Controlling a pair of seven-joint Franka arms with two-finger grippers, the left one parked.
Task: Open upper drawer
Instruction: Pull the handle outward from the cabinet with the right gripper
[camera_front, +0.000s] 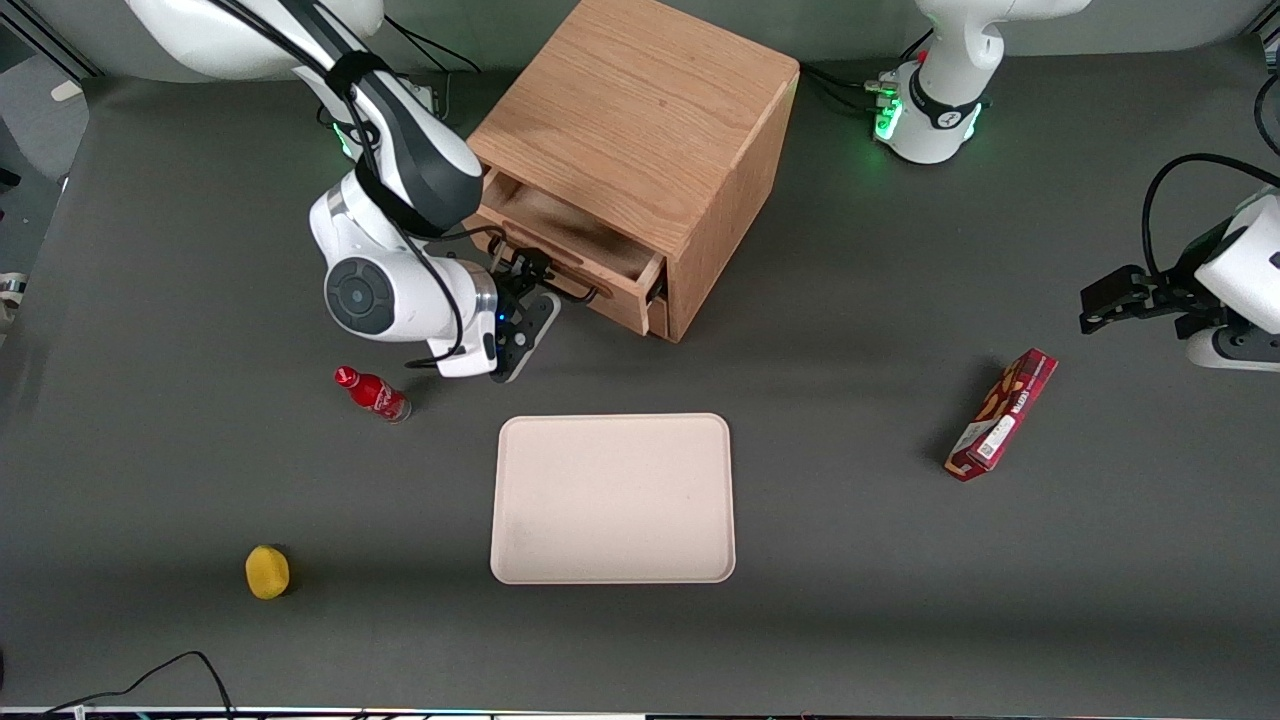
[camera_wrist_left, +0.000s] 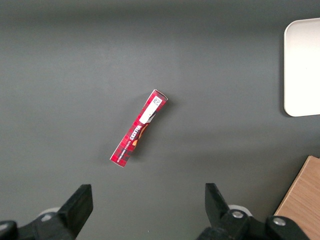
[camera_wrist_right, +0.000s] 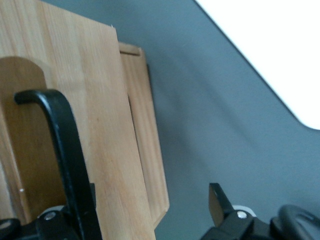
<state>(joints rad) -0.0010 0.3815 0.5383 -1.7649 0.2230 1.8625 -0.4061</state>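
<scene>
The oak cabinet (camera_front: 640, 110) stands at the back of the table. Its upper drawer (camera_front: 590, 250) is pulled part-way out, so its inside shows. The black bar handle (camera_front: 562, 287) runs along its front. My right gripper (camera_front: 527, 268) is in front of the drawer, at the handle. In the right wrist view the gripper (camera_wrist_right: 150, 200) is open, its fingers wide apart. The handle (camera_wrist_right: 65, 140) lies across the left finger, not between the fingers. The bottom drawer (camera_wrist_right: 145, 125) is shut beneath it.
A beige tray (camera_front: 612, 498) lies nearer the front camera than the cabinet. A small red bottle (camera_front: 373, 393) lies close to my wrist. A yellow object (camera_front: 267, 572) sits near the front edge. A red snack box (camera_front: 1002, 413) lies toward the parked arm's end.
</scene>
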